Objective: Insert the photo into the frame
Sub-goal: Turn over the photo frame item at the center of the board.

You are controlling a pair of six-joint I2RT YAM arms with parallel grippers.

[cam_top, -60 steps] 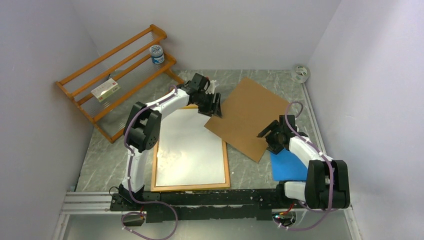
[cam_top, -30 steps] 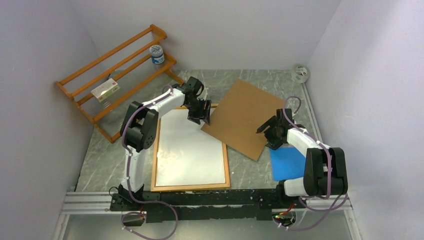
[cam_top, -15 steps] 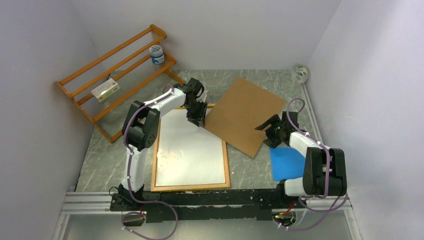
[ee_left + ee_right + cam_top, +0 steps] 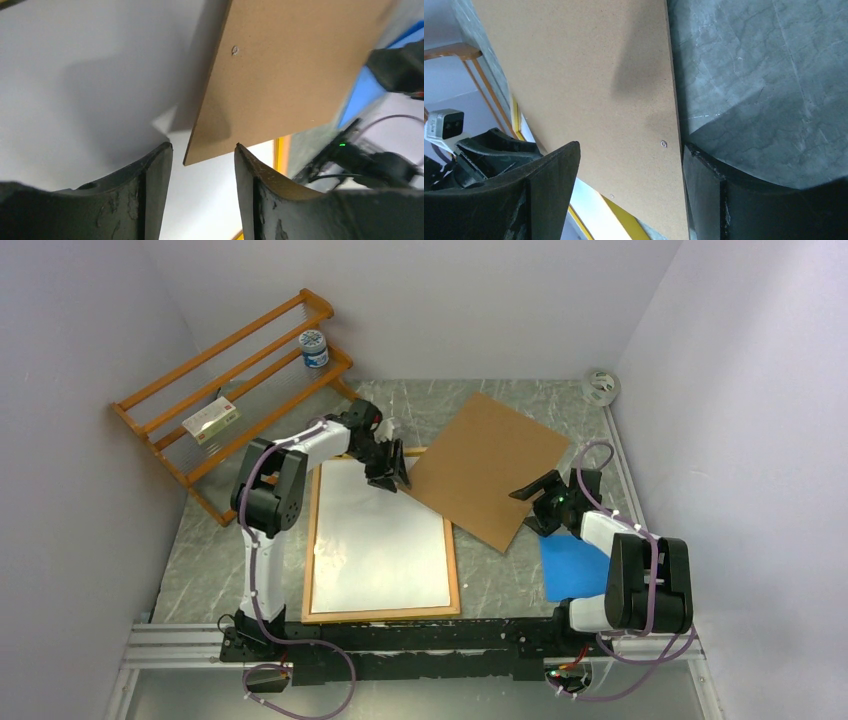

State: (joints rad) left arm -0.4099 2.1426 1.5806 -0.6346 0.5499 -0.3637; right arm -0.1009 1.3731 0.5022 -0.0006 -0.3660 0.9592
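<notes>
Now both arms stretch toward the backing board [image 4: 485, 465] — left gripper [image 4: 202, 146] and right gripper [image 4: 630, 146] both spread.

The backing board [image 4: 589, 75] – cut off beyond the right gripper [image 4: 630, 146], its near end showing between the jaws. At the left gripper [image 4: 203, 145], its corner between the jaws covers part of the photo [image 4: 75, 75]; the blue sheet [image 4: 367, 92] beyond is blurred.

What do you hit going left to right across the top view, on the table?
orange slatted rack → frame holding the photo white side up → brown backing board → blue sheet
</notes>
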